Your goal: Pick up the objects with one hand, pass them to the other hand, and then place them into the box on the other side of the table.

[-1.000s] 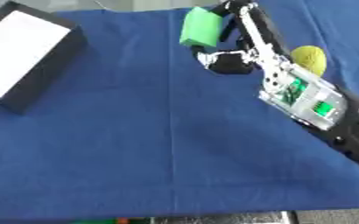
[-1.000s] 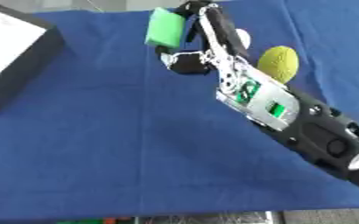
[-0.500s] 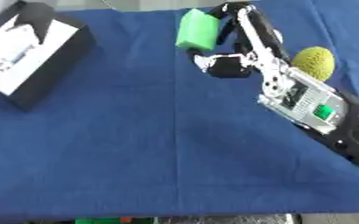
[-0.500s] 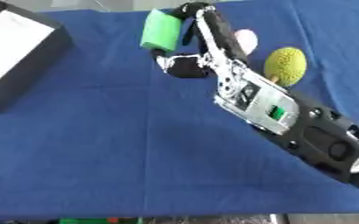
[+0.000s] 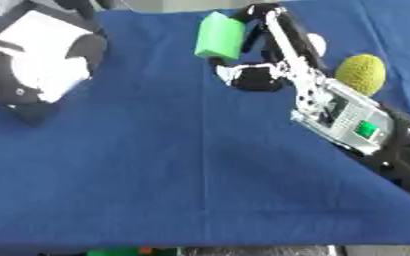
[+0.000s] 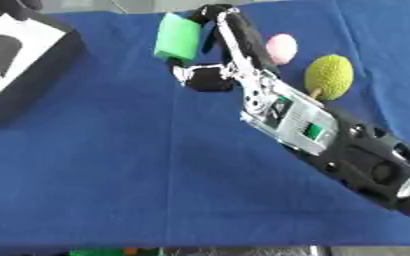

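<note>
The right hand (image 6: 215, 55) reaches from the lower right toward the far middle of the table (image 5: 200, 175), its fingers and thumb pinched around a green block (image 6: 177, 37) held above the cloth. The block is a smooth, soft-edged rectangular piece (it looks like foam). Behind the arm, near the far right edge, lie a pale pink ball (image 6: 281, 48) and a bumpy yellow-green ball (image 6: 328, 76), just beside each other and close to the forearm. At the far left corner sits the box (image 6: 20, 65), dark-walled with a white inside. The left hand (image 5: 42, 62) shows large and blurred over it in the left eye view; whether its fingers are spread or curled cannot be told. The blue cloth between the block and the box is a broad open stretch, as is the whole near half of the table.
</note>
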You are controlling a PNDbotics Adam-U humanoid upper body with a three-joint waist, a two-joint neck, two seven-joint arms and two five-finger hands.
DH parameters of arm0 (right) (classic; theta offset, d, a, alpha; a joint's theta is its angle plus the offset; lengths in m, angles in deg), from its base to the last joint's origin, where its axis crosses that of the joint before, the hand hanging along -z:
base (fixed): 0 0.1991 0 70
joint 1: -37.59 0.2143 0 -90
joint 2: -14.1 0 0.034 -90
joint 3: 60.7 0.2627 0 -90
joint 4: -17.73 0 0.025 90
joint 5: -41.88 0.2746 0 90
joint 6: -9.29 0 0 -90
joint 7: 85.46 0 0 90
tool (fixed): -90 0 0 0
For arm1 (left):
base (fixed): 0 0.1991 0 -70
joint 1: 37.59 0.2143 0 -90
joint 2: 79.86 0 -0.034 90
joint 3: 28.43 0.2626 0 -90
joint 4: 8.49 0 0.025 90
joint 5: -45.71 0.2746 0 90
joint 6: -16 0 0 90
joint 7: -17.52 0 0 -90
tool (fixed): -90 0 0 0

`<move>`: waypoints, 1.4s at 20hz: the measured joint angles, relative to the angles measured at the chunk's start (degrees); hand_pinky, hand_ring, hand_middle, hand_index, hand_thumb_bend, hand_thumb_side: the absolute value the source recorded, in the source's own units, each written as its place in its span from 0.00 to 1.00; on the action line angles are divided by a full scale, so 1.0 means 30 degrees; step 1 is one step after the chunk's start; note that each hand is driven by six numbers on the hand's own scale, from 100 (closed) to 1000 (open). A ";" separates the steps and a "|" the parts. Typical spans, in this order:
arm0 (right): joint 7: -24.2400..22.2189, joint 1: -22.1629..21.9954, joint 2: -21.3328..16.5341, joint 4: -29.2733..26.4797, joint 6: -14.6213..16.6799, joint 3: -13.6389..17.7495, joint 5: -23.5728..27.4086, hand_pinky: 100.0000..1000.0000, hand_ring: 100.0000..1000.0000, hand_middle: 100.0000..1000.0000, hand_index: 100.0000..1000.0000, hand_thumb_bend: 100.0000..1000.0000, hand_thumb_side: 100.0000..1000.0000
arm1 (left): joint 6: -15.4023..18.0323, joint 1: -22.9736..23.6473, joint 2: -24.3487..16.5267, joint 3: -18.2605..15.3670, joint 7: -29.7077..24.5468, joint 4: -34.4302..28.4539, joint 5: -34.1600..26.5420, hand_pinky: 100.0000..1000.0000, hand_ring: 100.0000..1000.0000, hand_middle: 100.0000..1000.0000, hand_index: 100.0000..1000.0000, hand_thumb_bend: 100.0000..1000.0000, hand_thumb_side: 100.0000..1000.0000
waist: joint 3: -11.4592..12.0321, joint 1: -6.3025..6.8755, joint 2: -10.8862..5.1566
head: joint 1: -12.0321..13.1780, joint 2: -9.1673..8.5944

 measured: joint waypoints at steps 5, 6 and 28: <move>-0.0177 0.0286 0.0150 0.0000 -0.0048 -0.0210 0.0000 0.00 0.43 0.57 0.45 0.36 0.00 | -0.0170 -0.0164 0.0488 0.0304 -0.0536 0.0000 0.0687 0.79 0.71 0.71 0.83 0.00 0.18 | 0.0038 -0.0001 0.0000 | 0.0102 0.0000; -0.0220 0.0352 0.0185 0.0000 -0.0062 -0.0228 0.0000 0.00 0.43 0.57 0.45 0.36 0.00 | -0.0199 -0.0209 0.0584 0.0321 -0.0606 0.0000 0.0853 0.79 0.71 0.71 0.83 0.00 0.18 | 0.0039 -0.0001 0.0000 | 0.0108 0.0000; -0.0894 0.0222 0.0663 0.0002 0.0938 -0.1420 -0.0012 0.00 0.43 0.57 0.45 0.36 0.00 | -0.0661 -0.0536 0.2482 0.1139 -0.1710 0.0003 0.4553 0.82 0.75 0.75 0.86 0.00 0.19 | -0.0274 -0.0002 0.0031 | 0.0695 -0.0003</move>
